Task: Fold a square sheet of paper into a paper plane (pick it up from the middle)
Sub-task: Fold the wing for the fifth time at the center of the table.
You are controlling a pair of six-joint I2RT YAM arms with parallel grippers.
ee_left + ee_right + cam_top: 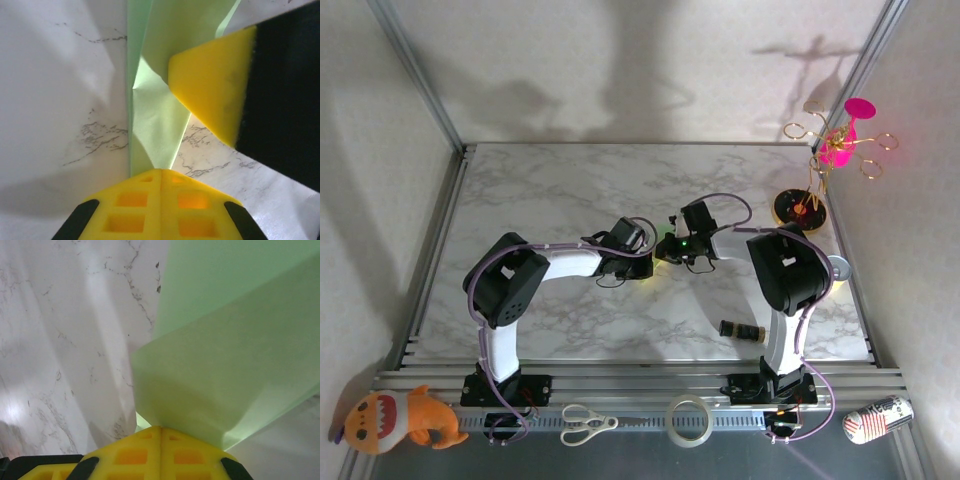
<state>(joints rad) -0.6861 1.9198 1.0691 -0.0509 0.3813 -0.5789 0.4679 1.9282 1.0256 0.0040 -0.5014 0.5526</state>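
The part-folded green sheet of paper (155, 125) runs between the left gripper (161, 172) and right gripper (161, 429), each pinching an edge

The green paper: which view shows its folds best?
Left wrist view: the paper shows creases and overlapping layers. The right wrist view sees broad flaps. From above, the left gripper and right gripper hide most of it.

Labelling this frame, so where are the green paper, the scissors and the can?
green paper (155, 135): left wrist view, creased middle.
scissors (592, 424): top view, at the pivot.
can (878, 419): top view, mid-body.
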